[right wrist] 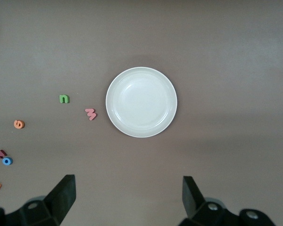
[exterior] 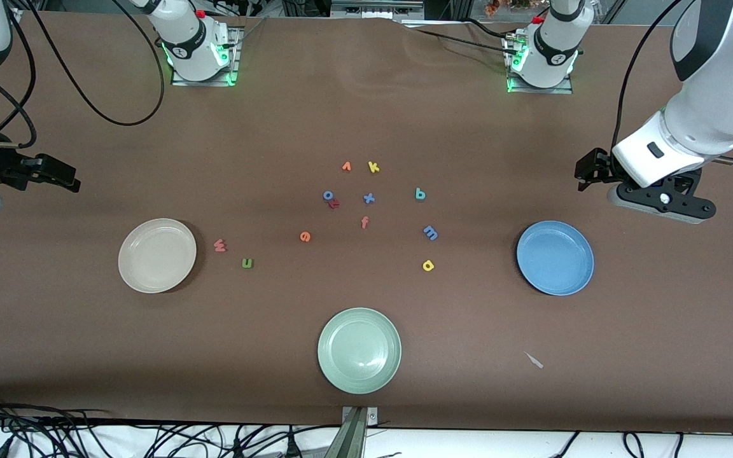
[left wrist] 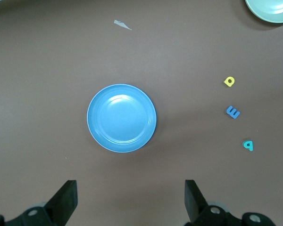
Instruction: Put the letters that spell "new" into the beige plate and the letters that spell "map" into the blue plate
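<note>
The left arm came in from its base and bent down at the table's edge, holding the left gripper up in the air. Its two fingers stood wide apart with nothing between them. The right arm waited in the same way at its own end. The right gripper was also raised, its fingers spread wide and empty.

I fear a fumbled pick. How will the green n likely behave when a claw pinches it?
The green n lies flat and thin on the brown table, so fingers probably get little edge to catch. It looks tiny and foam-like: likely very light, apt to skid if nudged. Being flat, it should not roll.
</note>
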`<state>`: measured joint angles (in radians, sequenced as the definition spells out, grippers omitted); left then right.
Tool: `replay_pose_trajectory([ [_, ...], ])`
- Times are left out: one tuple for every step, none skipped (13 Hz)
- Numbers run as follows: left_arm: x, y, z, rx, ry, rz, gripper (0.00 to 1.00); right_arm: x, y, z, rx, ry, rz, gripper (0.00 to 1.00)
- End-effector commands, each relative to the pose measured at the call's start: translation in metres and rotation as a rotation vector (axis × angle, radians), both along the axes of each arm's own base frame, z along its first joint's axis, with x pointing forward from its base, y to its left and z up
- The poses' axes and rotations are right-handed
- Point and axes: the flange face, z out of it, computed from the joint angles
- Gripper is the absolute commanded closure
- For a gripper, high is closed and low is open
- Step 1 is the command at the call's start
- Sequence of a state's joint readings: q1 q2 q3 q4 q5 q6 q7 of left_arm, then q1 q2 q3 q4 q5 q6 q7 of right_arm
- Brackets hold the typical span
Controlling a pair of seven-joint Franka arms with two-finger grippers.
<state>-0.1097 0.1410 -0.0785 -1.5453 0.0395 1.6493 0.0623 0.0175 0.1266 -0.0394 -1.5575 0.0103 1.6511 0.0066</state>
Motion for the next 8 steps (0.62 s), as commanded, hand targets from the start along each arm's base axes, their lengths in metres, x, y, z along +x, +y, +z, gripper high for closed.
replay_pose_trajectory([
  [0.0015, -0.0018, 0.0053, -0.005, 0.004, 0.006, 0.00, -0.0029, 0.0008, 0.0058, 0.007, -0.006, 0.003, 0.00],
  [0.0020, -0.0019, 0.0045, -0.005, 0.004, 0.006, 0.00, -0.0028, -0.0001, 0.0065, 0.007, -0.007, 0.002, 0.00],
  [0.0020, -0.0038, 0.0036, -0.005, 0.005, 0.005, 0.00, -0.0028, 0.0008, 0.0065, 0.007, -0.007, 0.003, 0.00],
  [0.0022, -0.0029, 0.0036, -0.005, 0.005, 0.006, 0.00, -0.0028, -0.0001, 0.0065, 0.007, -0.007, 0.002, 0.00],
  [0.0018, -0.0038, 0.0035, -0.006, 0.007, 0.005, 0.00, -0.0028, -0.0001, 0.0065, 0.007, -0.007, 0.002, 0.00],
  [0.0020, -0.0037, 0.0036, -0.005, 0.005, 0.005, 0.00, -0.0028, -0.0001, 0.0065, 0.007, -0.007, 0.002, 0.00],
  [0.0025, -0.0011, 0.0036, -0.005, 0.005, 0.009, 0.00, -0.0028, -0.0001, 0.0065, 0.007, -0.007, 0.002, 0.00],
  [0.0027, -0.0003, 0.0043, -0.007, 0.004, 0.011, 0.00, -0.0028, -0.0001, 0.0065, 0.007, -0.007, 0.002, 0.00],
])
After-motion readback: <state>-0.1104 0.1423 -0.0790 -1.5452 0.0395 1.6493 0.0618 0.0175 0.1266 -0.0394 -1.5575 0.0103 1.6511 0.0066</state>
